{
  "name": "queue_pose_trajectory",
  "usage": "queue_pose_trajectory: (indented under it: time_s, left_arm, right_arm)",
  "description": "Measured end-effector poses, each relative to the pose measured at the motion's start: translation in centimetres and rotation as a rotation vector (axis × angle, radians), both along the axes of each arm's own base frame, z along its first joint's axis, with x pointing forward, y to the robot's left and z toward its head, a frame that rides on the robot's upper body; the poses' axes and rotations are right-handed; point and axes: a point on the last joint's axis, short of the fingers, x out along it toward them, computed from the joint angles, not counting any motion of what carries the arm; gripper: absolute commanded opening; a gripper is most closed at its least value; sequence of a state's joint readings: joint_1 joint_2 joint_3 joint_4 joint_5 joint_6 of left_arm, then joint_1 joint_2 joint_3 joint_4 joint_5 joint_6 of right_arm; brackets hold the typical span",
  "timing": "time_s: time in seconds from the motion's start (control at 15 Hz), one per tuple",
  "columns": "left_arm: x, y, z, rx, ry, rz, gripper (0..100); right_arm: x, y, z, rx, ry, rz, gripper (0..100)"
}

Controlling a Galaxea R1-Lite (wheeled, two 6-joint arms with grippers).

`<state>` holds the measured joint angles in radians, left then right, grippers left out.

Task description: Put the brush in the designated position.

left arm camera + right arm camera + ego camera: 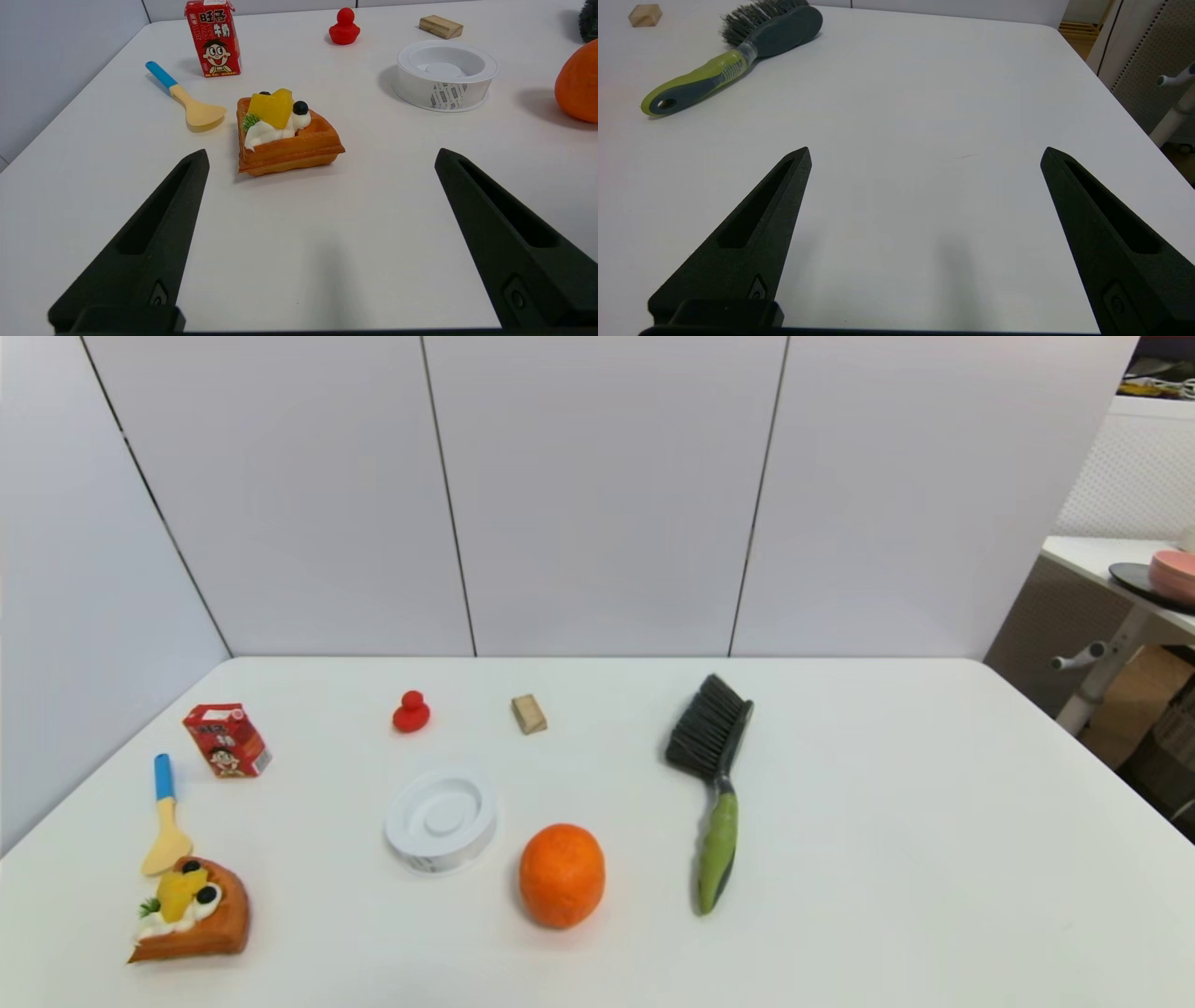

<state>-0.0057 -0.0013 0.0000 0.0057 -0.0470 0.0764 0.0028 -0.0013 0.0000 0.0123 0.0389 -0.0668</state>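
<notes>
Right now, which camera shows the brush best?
The head view: the whole brush lies flat right of the orange, bristles far, handle near. The right wrist view shows it obliquely, bristle tips cropped. The left wrist view catches only a sliver of bristles.

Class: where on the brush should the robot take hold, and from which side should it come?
Probably the lime-green handle of the brush: narrow, lying flat, pointing toward the robot, bristles at the far end. Come from above with the right hand, open and nearest, fingers straddling the handle's width.

Brush lay flat on the table.
The brush [712, 784] rested untouched, green handle nearest me, dark bristles apparently facing left.
</notes>
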Motion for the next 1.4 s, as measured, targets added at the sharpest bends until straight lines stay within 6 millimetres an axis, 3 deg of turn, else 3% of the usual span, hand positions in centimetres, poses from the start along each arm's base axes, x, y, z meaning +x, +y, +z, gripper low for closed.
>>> queue_pose_trajectory:
  time_s: [0.8,0.93,1.13,1.4]
  left_arm:
    - [-0.1,0.0,0.1,0.021,0.012,-0.004,100]
    - [-0.2,0.0,1.3,0.071,0.013,-0.009,100]
    - [0.1,0.0,5.0,0.158,0.037,-0.033,100]
    - [2.8,-0.1,10.9,0.243,0.109,-0.138,100]
  right_arm:
    - [0.0,0.0,0.0,0.0,0.0,0.0,100]
    - [0.0,0.0,0.0,0.0,0.0,0.0,100]
    - [0.0,0.0,0.0,0.0,0.0,0.0,100]
    - [0.0,0.0,0.0,0.0,0.0,0.0,100]
